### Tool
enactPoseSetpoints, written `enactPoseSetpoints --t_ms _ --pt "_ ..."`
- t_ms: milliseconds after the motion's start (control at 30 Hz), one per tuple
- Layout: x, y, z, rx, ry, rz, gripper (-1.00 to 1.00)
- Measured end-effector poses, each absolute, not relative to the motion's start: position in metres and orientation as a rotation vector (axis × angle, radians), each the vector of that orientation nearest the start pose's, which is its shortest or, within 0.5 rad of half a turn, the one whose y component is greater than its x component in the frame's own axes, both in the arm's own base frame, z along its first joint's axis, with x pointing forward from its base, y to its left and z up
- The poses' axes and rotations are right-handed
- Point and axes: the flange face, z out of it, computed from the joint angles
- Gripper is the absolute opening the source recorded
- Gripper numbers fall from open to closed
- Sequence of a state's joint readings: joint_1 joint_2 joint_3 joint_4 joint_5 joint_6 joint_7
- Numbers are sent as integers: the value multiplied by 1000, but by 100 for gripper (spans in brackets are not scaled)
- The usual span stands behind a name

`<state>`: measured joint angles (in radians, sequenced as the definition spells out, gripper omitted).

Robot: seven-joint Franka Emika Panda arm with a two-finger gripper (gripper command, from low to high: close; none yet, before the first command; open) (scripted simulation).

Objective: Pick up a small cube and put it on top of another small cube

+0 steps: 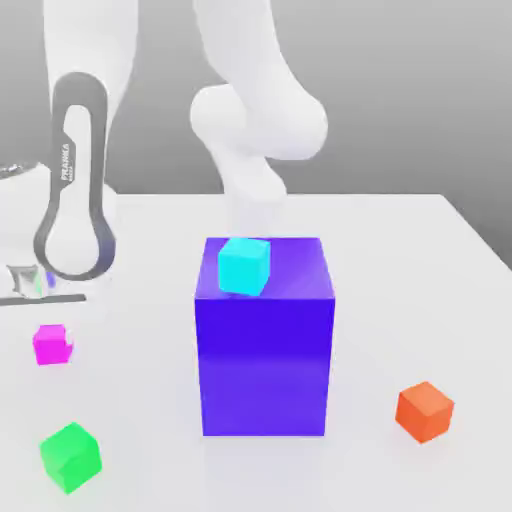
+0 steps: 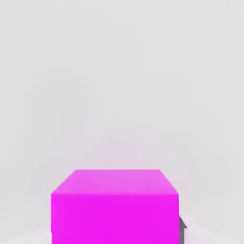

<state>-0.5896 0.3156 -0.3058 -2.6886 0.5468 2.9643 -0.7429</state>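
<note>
The small magenta cube [image 1: 52,344] rests on the white table at the exterior view's left, and it looms close in the hand view [image 2: 114,207]. My gripper [image 2: 116,226] is down around it and shut on it, with a dark fingertip [image 2: 182,230] against one side. The white arm [image 1: 75,190] reaches down just above that cube. A small cyan cube [image 1: 244,265] sits on top of the big blue-purple block [image 1: 265,350] in the middle of the table.
A green cube [image 1: 70,456] lies near the front at the exterior view's left. An orange-red cube [image 1: 424,411] lies at the front right. The tall blue-purple block stands between the gripper and the orange-red cube.
</note>
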Motion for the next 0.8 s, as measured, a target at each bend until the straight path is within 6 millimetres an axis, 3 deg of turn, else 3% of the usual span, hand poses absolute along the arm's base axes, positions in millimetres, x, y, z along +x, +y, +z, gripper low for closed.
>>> enactPoseSetpoints --t_ms 200,467,733,800 --pt "212 -332 188 -2978 997 1 -100" --pt "314 -306 214 -3131 238 3 -100" --pt "421 -241 240 -3082 -601 3 -100" --pt "433 -232 228 -3064 -691 2 -100"
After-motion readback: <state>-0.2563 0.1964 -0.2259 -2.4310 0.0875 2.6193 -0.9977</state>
